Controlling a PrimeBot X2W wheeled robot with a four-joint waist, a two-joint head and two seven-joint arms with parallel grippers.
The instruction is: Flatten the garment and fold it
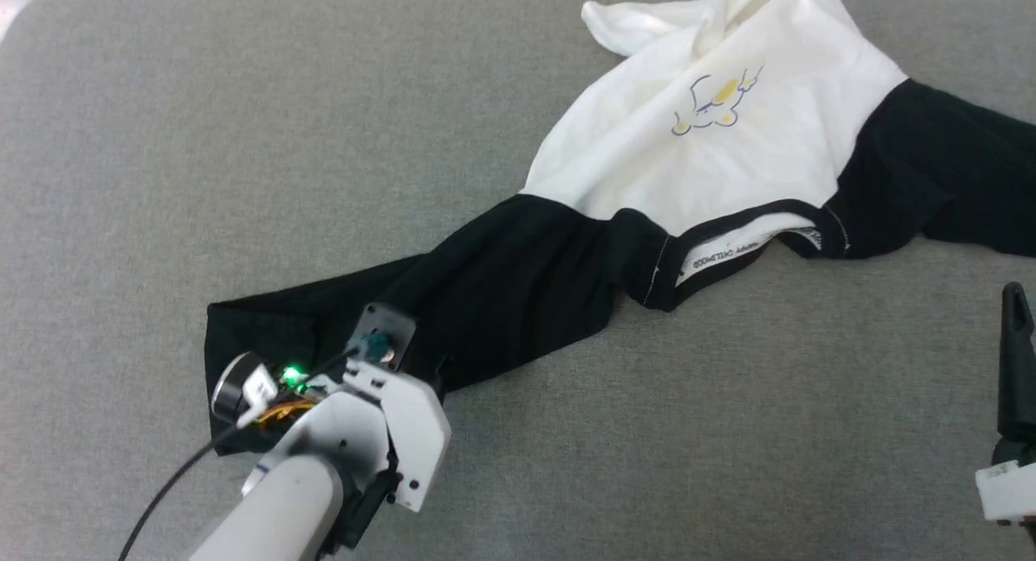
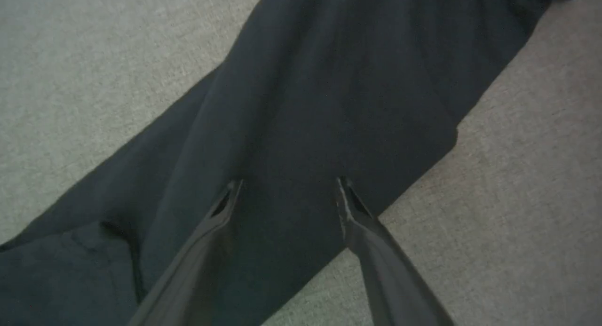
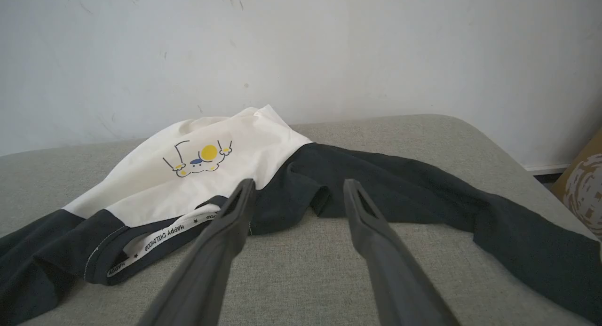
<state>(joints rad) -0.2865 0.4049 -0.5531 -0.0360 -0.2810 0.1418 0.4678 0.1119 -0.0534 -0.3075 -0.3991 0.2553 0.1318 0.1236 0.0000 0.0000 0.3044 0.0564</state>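
Over the near-left part of the grey padded surface (image 1: 121, 180), the left gripper (image 2: 289, 181) points down at the cloth. Its two dark fingers (image 2: 207, 232) are spread wide apart and nothing is clamped between them. Both fingertips stand over one black sleeve (image 2: 329, 105) of the garment (image 1: 712, 164); whether they touch the fabric cannot be told. One finger stands close to the sleeve's edge, with bare grey surface just beyond it. In the head view, the pale forearm (image 1: 283, 496) and its wrist housing cover part of this sleeve near its cuff end.

Near the right edge of the surface, the right gripper (image 3: 298, 182) is likewise open and holds nothing. It hangs above bare surface, apart from the garment. Its fingers are aimed toward the collar (image 3: 155, 232) and the shoulder of the other black sleeve (image 3: 423, 189).

The garment lies on the far-right part of the surface, collar toward the robot. The first sleeve runs wrinkled from the shoulder to the near left. The other sleeve runs toward the right edge. The white body (image 1: 647, 156) shows the yellow-and-blue cartoon print (image 1: 716, 99) and is bunched up toward the far edge. A white band with lettering lines the inside of the black collar.

Behind the far edge stands a white wall (image 3: 301, 43). A brown patterned object (image 3: 583, 194) sits beyond the right edge; what it is cannot be told.
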